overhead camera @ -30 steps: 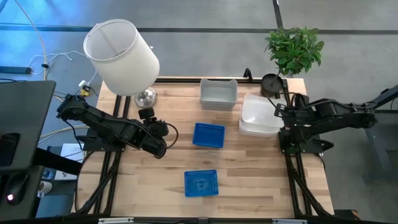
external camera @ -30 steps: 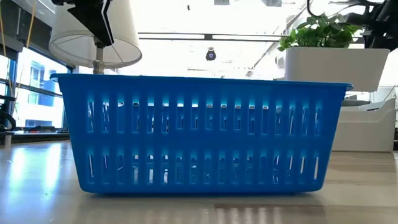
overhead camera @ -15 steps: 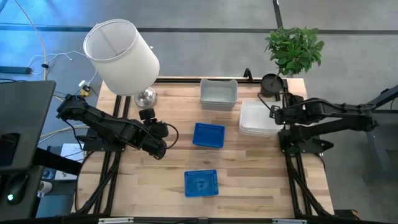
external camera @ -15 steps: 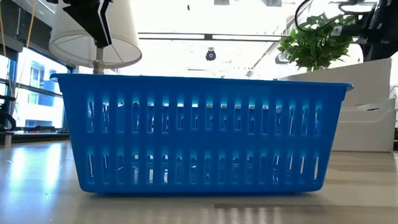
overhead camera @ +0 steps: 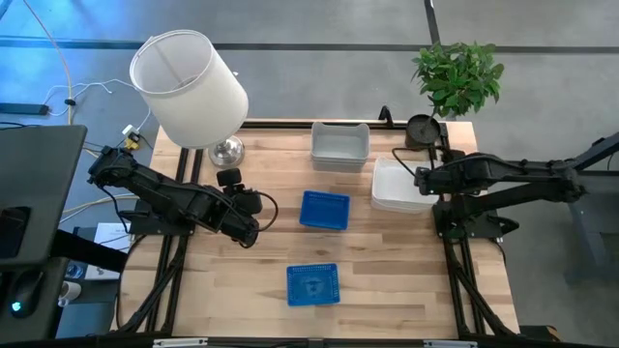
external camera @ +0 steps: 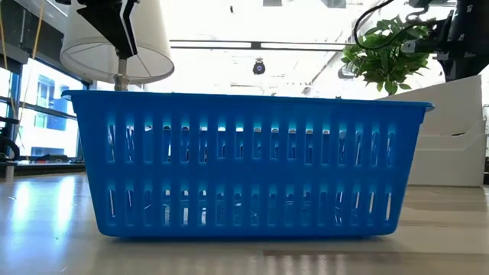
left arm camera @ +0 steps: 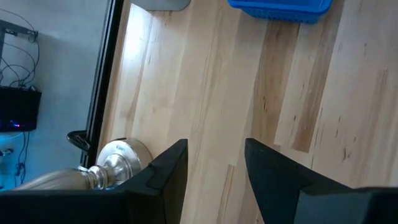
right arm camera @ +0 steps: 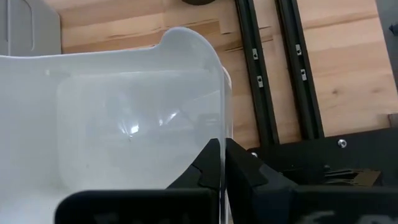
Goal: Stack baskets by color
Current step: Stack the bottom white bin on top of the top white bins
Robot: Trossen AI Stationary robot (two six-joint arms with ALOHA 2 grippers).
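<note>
A white basket (overhead camera: 397, 182) hangs tilted over a stack of white baskets (external camera: 452, 162) at the table's right side, with my right gripper (overhead camera: 423, 180) shut on it. A light grey basket (overhead camera: 338, 145) rests on its bottom at the far middle. One blue basket (overhead camera: 324, 210) sits mid-table and another (overhead camera: 312, 284) near the front edge, where it fills the low view (external camera: 248, 164). My left gripper (overhead camera: 253, 205) hovers open over bare wood at the left, with nothing between its fingers (left arm camera: 171, 168). My right gripper pinches the white basket's side wall (right arm camera: 222, 134) at the rim, on the side toward the table's right edge. One finger (right arm camera: 210, 163) is inside the basket and one outside. The fingers come slanting down from above. The basket sits tilted over the white stack.
A big white lampshade (overhead camera: 189, 87) leans over the far left corner, its chrome base (left arm camera: 115, 158) close to my left gripper. A black plant pot (overhead camera: 423, 129) and a green plant (overhead camera: 456, 75) stand at the far right. Black frame rails (right arm camera: 261, 81) run along the right edge.
My right gripper has moved a little down, tipping as it went. The white basket it holds has sunk from level and high to tilted, close over the white stack.
</note>
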